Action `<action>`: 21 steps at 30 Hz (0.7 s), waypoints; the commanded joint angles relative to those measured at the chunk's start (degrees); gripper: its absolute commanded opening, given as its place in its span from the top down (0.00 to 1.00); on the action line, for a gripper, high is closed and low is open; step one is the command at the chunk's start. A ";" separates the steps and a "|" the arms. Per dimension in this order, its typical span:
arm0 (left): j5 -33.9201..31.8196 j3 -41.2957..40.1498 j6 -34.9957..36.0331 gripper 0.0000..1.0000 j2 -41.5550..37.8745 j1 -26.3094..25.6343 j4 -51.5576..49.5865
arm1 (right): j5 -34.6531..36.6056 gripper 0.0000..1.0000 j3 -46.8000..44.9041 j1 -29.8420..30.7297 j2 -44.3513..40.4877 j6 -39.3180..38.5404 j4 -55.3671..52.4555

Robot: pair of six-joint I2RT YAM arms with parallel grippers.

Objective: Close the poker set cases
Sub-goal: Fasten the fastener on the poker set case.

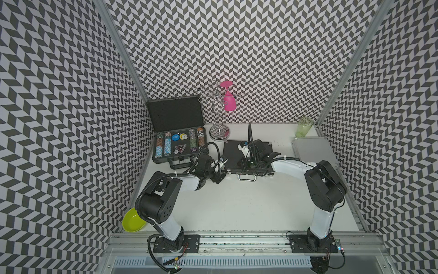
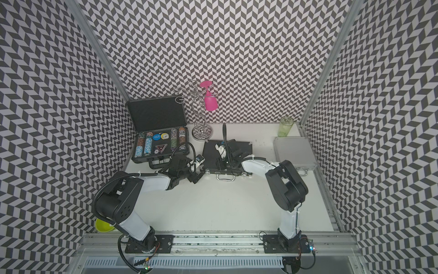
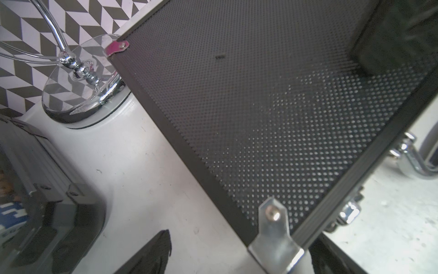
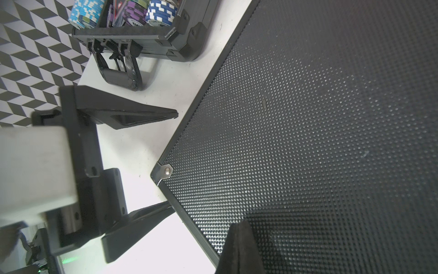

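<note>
Grey, ribbed and the only one open — the grey case [image 1: 163, 160] sits at the far left, chips [image 1: 167, 147] showing, its lid [image 1: 175, 113] standing near upright on the far edge. The black case [image 1: 232, 154] lies shut in the middle, and the silver case [image 1: 312, 151] lies shut at the far right.

The right gripper [image 4: 239, 239], fingers pressed together with nothing between them, rests on top of the black case close to its near edge. The left gripper [image 4: 174, 160] is spread wide at that case's near-left corner and holds nothing.

From the left gripper the grey case lies to the left and a little farther off. Its long axis, and so its hinge, runs left to right, so the lid should swing down toward the near side. The left arm is plainly the nearer one — the right would have to cross the black case. Reaching the lid's top edge likely means going up and over the chips, with the wire stand [image 1: 219, 132] close on the right.
</note>
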 commanded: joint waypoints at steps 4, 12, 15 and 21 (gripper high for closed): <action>0.76 2.16 2.11 0.07 1.34 -0.66 -1.04 | 4.00 0.97 -2.84 -0.86 5.09 -1.30 -8.62; 0.58 3.69 3.45 0.06 3.00 -1.54 -2.97 | 3.70 0.97 -2.98 -0.86 5.25 -1.12 -8.36; 1.48 3.56 3.94 0.04 2.73 -1.54 -3.21 | 3.51 0.97 -2.98 -0.86 5.51 -1.00 -8.26; 6.49 4.55 5.85 0.02 2.65 -0.69 -6.25 | 3.81 0.97 -3.07 -0.87 5.60 -1.03 -8.35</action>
